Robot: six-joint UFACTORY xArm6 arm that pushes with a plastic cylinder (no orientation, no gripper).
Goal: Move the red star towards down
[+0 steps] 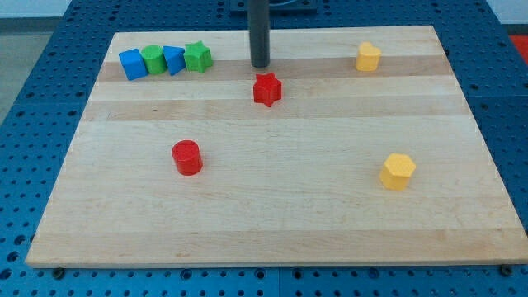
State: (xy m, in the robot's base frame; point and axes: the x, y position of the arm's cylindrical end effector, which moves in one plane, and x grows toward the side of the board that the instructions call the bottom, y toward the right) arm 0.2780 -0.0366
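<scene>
**Rod poised above red star, push downward yet to begin**

On the wooden board, my tip stands just above the red star, on its far side toward the view's top, near it with a thin strip of bare wood seeming to show between them. The arm carries no jaws, only a plain dark rod, so there is nothing to open or close. The red star sits in the upper middle of the board, and the run of wood below it looks free. Judged from this, the approach is made and the tip is lined up for a downward push, but the shove itself looks not yet started. Left of the star at the top is a row of a blue block, a green cylinder, a second blue block and a green star. Below-left of the star is a red cylinder; to its right a yellow block; below-right a yellow hexagon
</scene>
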